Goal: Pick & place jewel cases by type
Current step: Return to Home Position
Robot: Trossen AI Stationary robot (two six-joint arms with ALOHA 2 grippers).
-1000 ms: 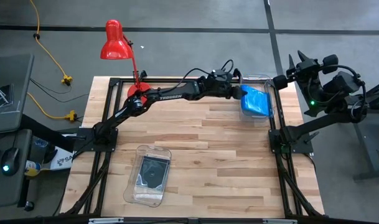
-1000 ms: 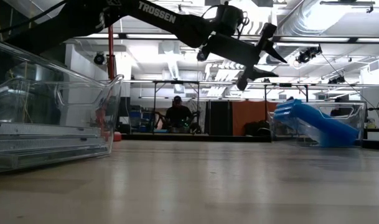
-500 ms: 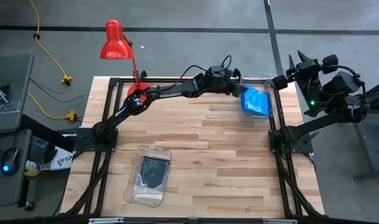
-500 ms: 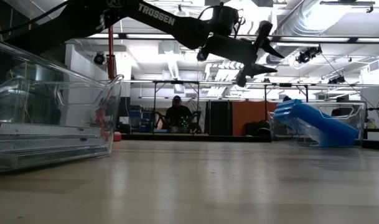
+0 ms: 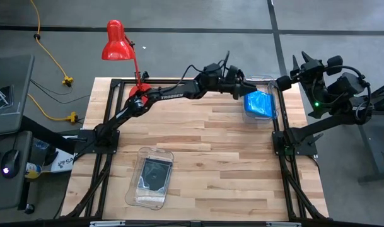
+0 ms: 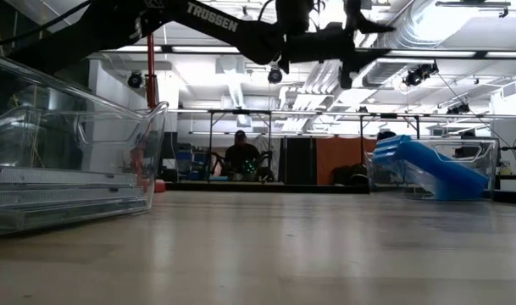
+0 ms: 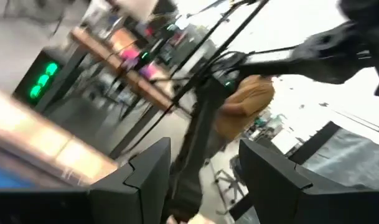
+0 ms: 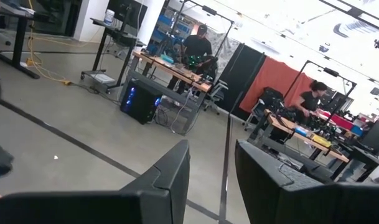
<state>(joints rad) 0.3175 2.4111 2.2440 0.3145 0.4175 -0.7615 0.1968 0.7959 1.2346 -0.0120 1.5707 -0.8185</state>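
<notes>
Dark grey jewel case sat in the near clear plastic bin, and imo homing just needed the left arm pulled back high so nothing clipped the far clear bin holding the bright blue jewel cases. Left end effector hovered just beside them, fingers apart, empty; right end effector, parked off the wooden surface, was released and empty too.

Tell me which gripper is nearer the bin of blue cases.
Left. The left gripper hovers beside the bin's rim; the right gripper sits off the table beyond it.
</notes>
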